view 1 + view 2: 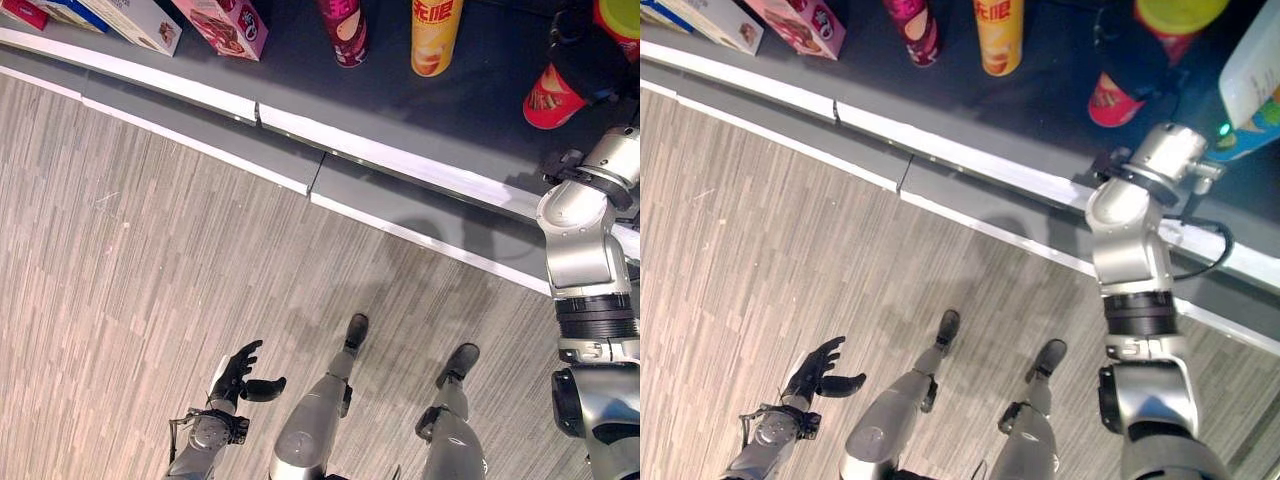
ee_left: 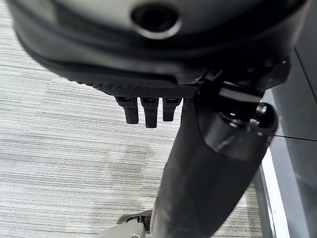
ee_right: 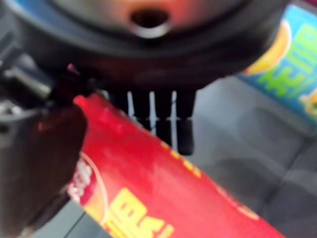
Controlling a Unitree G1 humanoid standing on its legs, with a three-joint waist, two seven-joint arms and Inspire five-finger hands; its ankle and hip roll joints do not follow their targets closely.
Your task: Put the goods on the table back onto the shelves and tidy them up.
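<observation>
We see our right hand (image 1: pixel 590 62) up on the dark grey shelf (image 1: pixel 470 110), fingers and thumb curled round a red cylindrical snack can with a yellow-green lid (image 3: pixel 148 193), held upright above the shelf board. Further left along the shelf stand a yellow snack can (image 1: pixel 435 35), a maroon snack can (image 1: pixel 343 30) and a pink cardboard box (image 1: pixel 225 25). Our left hand (image 1: pixel 238 378) hangs low over the striped wood-look floor (image 1: pixel 130 280), fingers loosely spread, holding nothing
</observation>
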